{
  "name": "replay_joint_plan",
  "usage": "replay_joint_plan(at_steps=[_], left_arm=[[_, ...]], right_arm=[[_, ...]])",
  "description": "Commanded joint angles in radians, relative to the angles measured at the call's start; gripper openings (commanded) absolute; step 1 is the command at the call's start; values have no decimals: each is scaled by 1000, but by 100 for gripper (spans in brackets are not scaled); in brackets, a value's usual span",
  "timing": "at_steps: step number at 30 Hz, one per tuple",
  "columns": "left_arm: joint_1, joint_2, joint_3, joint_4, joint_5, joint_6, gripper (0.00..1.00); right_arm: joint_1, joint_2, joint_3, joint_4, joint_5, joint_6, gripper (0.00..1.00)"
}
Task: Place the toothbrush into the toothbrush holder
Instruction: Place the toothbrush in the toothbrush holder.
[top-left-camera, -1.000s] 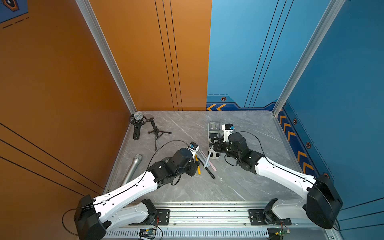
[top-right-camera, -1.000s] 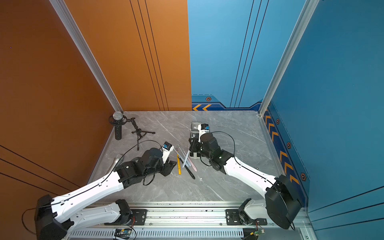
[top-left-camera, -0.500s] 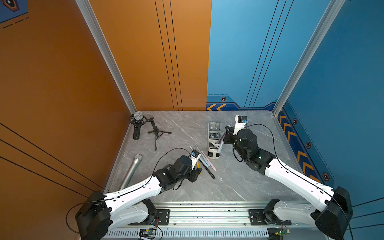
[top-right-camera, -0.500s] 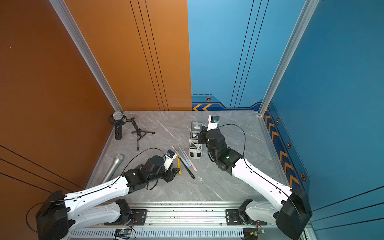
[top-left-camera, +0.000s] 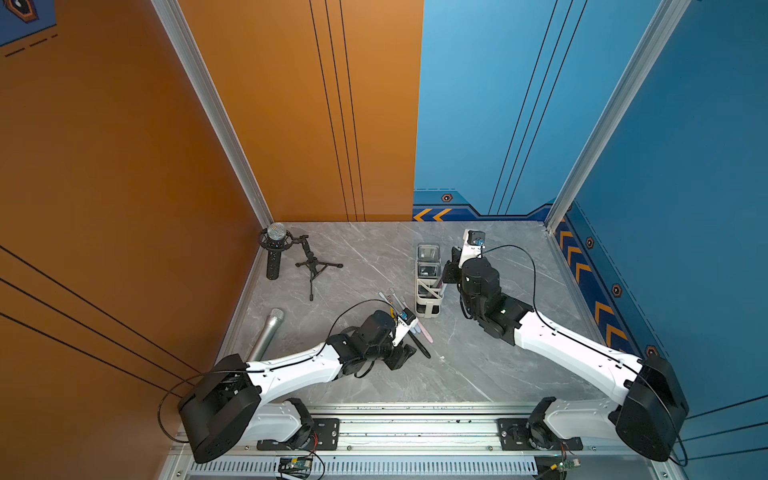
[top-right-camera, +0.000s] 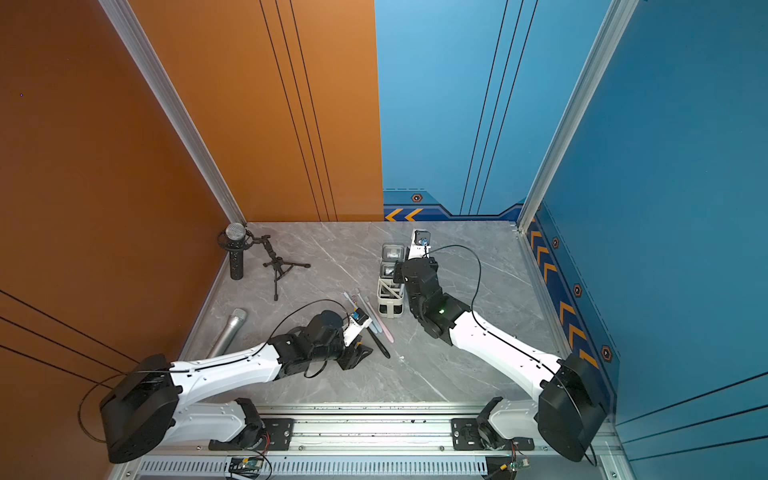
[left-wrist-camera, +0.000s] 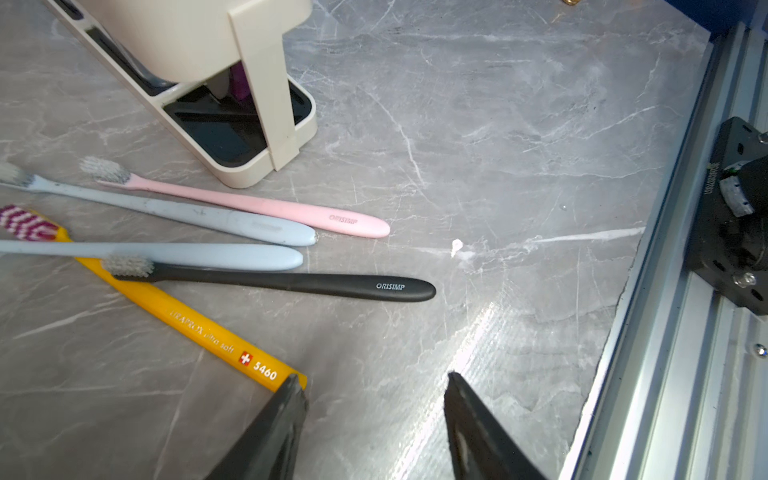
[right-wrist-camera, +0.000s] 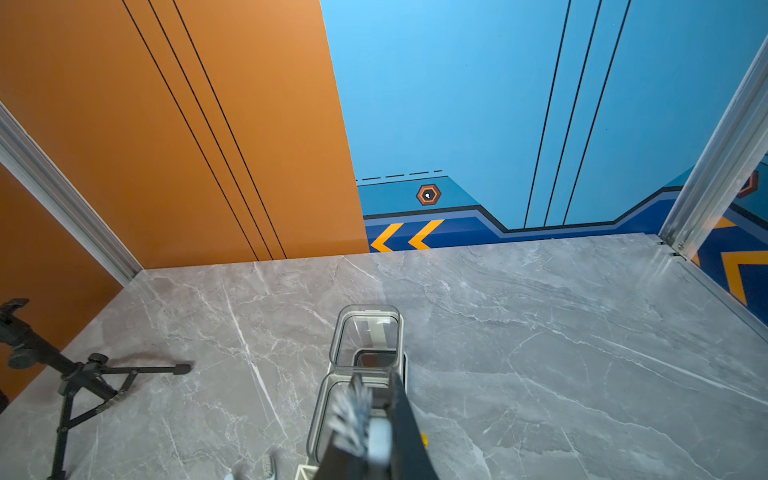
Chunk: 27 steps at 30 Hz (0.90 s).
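Note:
The white toothbrush holder (top-left-camera: 428, 291) (top-right-camera: 390, 295) stands mid-table, its clear cups toward the back. My right gripper (right-wrist-camera: 375, 382) (top-left-camera: 448, 272) hangs over its right side, shut on a toothbrush (right-wrist-camera: 353, 415) whose grey-white bristle head sticks up between the jaws above a clear cup (right-wrist-camera: 365, 332). Several more toothbrushes lie left of the holder: pink (left-wrist-camera: 257, 203), two light blue (left-wrist-camera: 187, 212), black (left-wrist-camera: 311, 284) and yellow (left-wrist-camera: 187, 324). My left gripper (left-wrist-camera: 374, 382) (top-left-camera: 405, 355) is open and low over the table, one fingertip at the yellow handle's end, nothing between the jaws.
A black microphone in a shock mount (top-left-camera: 274, 249) and a small tripod (top-left-camera: 313, 266) stand at the back left. A silver microphone (top-left-camera: 268, 332) lies by the left wall. The aluminium rail (left-wrist-camera: 665, 332) runs along the front edge, close to my left gripper.
My right arm swung up and back from the holder, then settled over its right side with the toothbrush. My left arm slid lower and nearer the front, beside the loose toothbrushes.

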Motion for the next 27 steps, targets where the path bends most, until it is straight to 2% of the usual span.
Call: replay_joint_plan(at_steps=[1,12,27], left_arm=[[-3,3,23,21,29,20,57],[-3,-80,-14,21,9,5,57],[-3,-97,-20,20,-3,5,57]], right_arm=[[-13,20,21,76,-15,-25,0],[-13,45,33,104,-47,-24,0],[-14,154,82,167,-65,-77,0]])
